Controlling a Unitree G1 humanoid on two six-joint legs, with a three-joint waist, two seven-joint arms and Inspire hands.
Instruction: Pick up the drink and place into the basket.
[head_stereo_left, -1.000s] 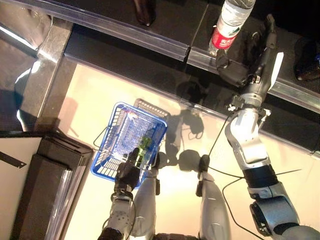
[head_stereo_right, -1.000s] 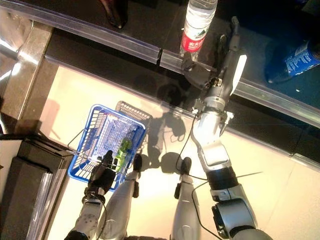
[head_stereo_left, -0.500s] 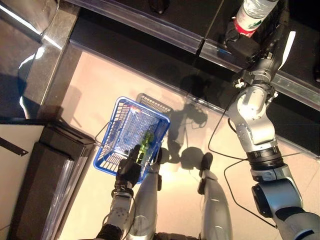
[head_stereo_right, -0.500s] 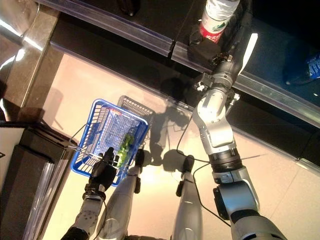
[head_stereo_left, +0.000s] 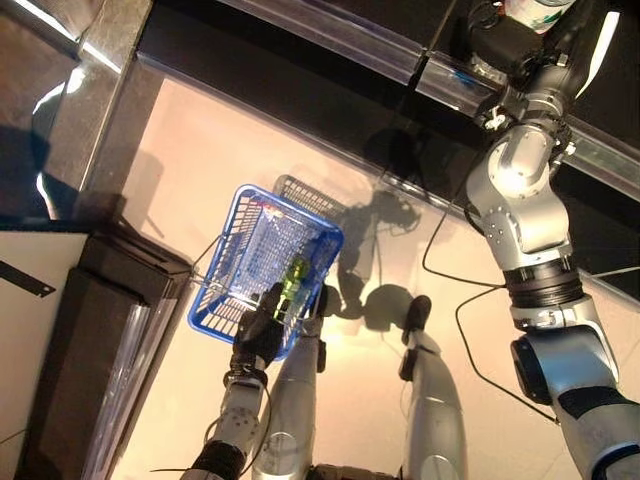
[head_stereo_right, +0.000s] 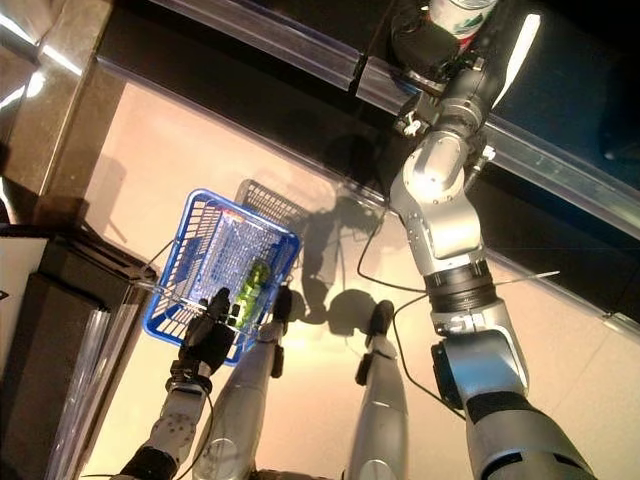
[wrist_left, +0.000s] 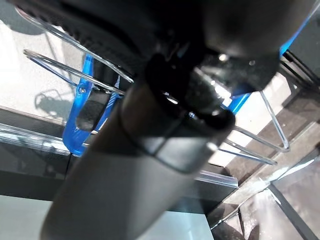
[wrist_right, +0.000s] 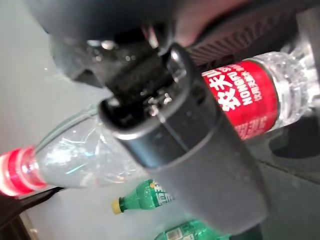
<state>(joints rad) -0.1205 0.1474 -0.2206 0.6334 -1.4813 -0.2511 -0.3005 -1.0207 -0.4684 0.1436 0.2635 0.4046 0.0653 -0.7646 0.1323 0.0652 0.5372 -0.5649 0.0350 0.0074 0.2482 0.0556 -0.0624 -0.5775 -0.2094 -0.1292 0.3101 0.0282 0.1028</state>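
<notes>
A clear water bottle (wrist_right: 248, 97) with a red label and a red cap lies just beyond my right hand in the right wrist view, the fingers still open. In the eye views that right hand (head_stereo_left: 505, 42) is up at the dark shelf, and only the bottle's lower end (head_stereo_right: 462, 8) shows at the picture's edge. The blue wire basket (head_stereo_left: 250, 250) hangs low on my left, with a green bottle (head_stereo_left: 295, 277) lying inside. My left hand (head_stereo_left: 258, 338) is shut on the basket's wire handle (wrist_left: 75, 59) at its near rim.
A clear plastic rail (head_stereo_left: 330, 40) runs along the front of the dark shelf. A black cabinet (head_stereo_left: 90, 350) stands close to the basket's left side. Green bottles (wrist_right: 142, 197) lie on a pale surface beyond the right hand. Pale floor lies under the basket.
The camera has tilted, sliding the whole scene up. My right hand went from beside the water bottle to right up at it, still open. The left hand and basket stayed put.
</notes>
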